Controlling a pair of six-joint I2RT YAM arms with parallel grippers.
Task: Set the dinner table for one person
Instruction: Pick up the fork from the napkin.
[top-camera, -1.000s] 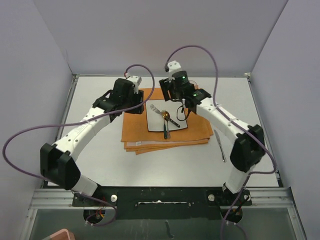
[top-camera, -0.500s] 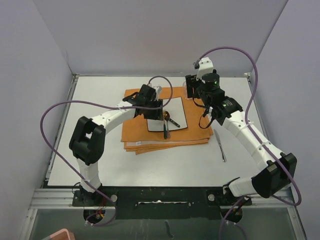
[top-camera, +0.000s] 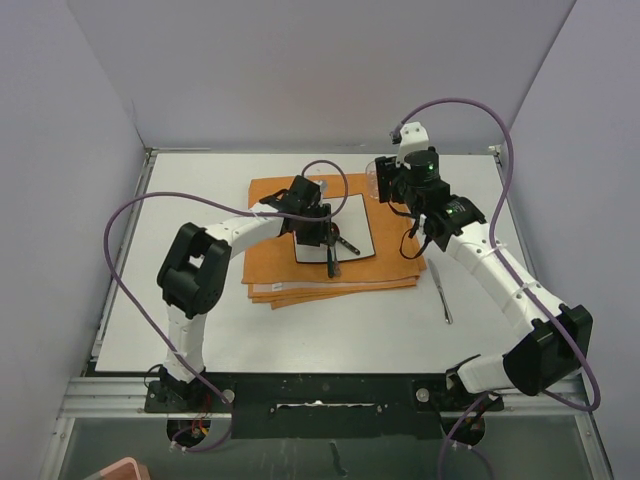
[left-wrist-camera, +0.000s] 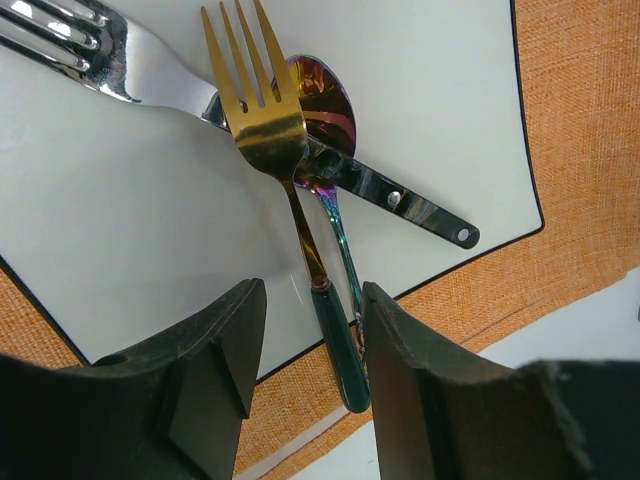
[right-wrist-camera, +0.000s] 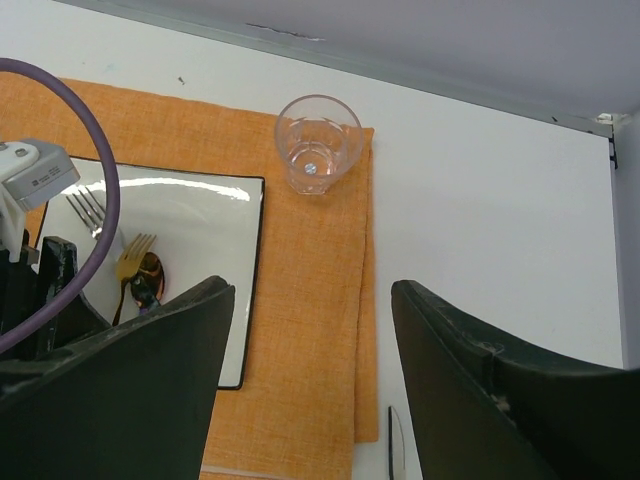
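Plain pale walls close in the dinner table (top-camera: 200, 300), a wide grey-white top that fills the floor of the enclosure. An orange placemat (top-camera: 270, 270) lies folded towards its far middle, and a square white plate (top-camera: 360, 215) sits on the mat.

Part of the setting looks done: mat down, plate on it, and a clear glass (right-wrist-camera: 318, 142) upright on the mat's far right corner. The cutlery is not sorted. A silver fork (left-wrist-camera: 120, 50), a gold fork (left-wrist-camera: 262, 120) with a green handle and an iridescent spoon (left-wrist-camera: 325, 105) lie crossed in one heap on the plate, the gold fork on top. A knife (top-camera: 440, 292) lies by itself on bare table, just right of the mat.

The left gripper (left-wrist-camera: 310, 300) hangs low over the near edge of the plate; its jaws stand apart, wider than the gold fork's handle, which runs between them; it is released and grasps nothing. The right gripper (right-wrist-camera: 310, 300) is poised higher, nearer than the glass and looking down on it, its jaws spread wide and empty.

I judge the job roughly half done; what remains is to lift the forks and spoon off the plate and lay them beside it (forks to the left, most likely), then bring the knife in alongside the plate.
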